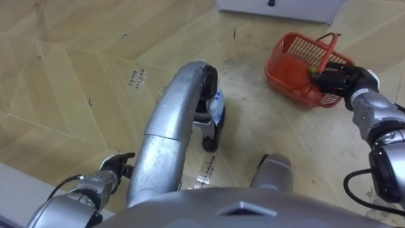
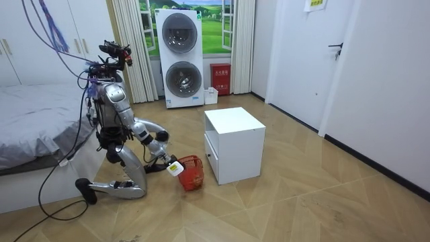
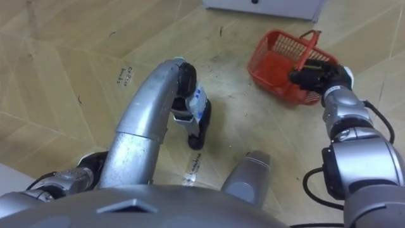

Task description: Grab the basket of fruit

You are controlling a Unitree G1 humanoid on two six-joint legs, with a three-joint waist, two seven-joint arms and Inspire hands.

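The red plastic fruit basket (image 1: 297, 60) (image 3: 275, 57) stands on the wooden floor at the upper right, its handle (image 1: 329, 45) raised. My right hand (image 1: 338, 79) (image 3: 316, 76) reaches in from the right, and its dark fingers curl over the basket's near rim by the foot of the handle. My left hand (image 1: 117, 168) (image 3: 92, 163) hangs low at the lower left with relaxed fingers, holding nothing. In the room view I kneel on the floor beside the bed, with the basket (image 2: 191, 173) just in front of my knee.
A white cabinet (image 2: 233, 142) (image 1: 285, 7) stands right behind the basket. A bed (image 2: 33, 121) is behind me, and stacked washing machines (image 2: 180, 57) stand at the far wall. Open floor lies on the room view's right.
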